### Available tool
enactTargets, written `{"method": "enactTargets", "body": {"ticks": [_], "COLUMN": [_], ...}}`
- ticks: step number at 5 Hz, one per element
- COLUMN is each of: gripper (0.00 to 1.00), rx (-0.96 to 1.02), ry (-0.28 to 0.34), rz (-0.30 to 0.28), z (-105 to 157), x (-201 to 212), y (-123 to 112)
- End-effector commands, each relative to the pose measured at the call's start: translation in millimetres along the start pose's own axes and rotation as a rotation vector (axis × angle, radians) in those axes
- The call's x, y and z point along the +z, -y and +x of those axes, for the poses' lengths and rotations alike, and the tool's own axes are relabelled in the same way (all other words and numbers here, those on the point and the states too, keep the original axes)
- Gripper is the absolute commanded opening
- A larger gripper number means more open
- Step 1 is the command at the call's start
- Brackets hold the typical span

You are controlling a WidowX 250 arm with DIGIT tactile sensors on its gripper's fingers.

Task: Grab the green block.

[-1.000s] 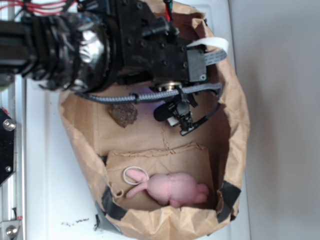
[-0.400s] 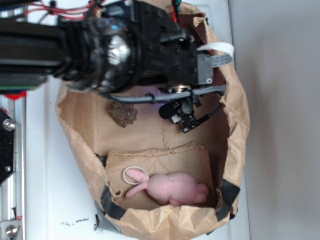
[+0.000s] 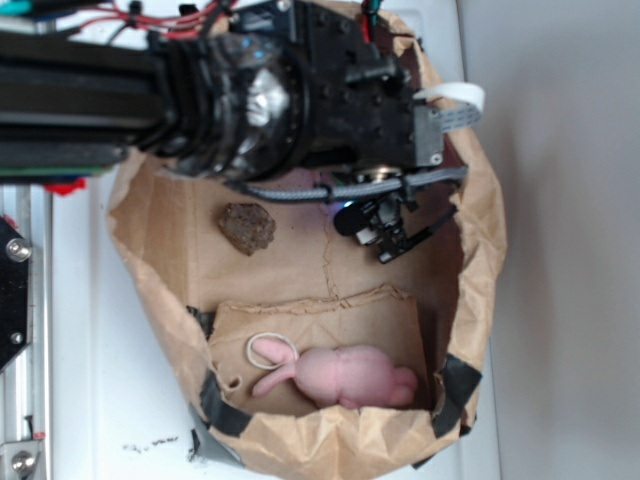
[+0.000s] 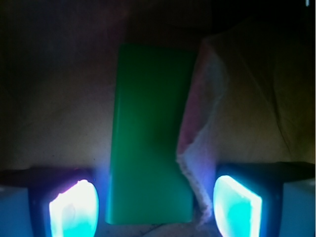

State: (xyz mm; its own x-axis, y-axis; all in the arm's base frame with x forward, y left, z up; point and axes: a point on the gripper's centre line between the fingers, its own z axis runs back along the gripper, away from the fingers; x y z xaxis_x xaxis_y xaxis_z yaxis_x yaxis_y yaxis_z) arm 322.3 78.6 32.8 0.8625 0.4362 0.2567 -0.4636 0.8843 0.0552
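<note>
Straddling the green block (image 4: 150,136), fingers (image 4: 74,210) spread apart — arm shifted slightly right, rock (image 3: 247,228) unmoved

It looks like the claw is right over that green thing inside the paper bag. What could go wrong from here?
The claw stands open with the green block between its fingers, but a torn flap of the paper bag lies along one edge of the block, so the claw might pinch paper too. The scene is dark in the wrist view, which may hide misalignment. The arm also crowds the bag's rim and could snag it.
</note>
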Motion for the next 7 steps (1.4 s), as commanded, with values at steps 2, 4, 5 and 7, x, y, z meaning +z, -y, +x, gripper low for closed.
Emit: {"method": "enactTargets", "body": {"ticks": [2,4,5,7], "gripper": [1.00,0.00,0.00,0.00], "rx": [-0.003,0.021,0.023,0.005], "ry": [0.033,0.040,0.042,0.044], "rz": [0.009,0.019,0.016,0.006], "z": [16.1,15.2,17.2,11.9], "x": [2.0,-0.4,-0.4,8.4], "y": [17.9,18.7,18.4,13.5]}}
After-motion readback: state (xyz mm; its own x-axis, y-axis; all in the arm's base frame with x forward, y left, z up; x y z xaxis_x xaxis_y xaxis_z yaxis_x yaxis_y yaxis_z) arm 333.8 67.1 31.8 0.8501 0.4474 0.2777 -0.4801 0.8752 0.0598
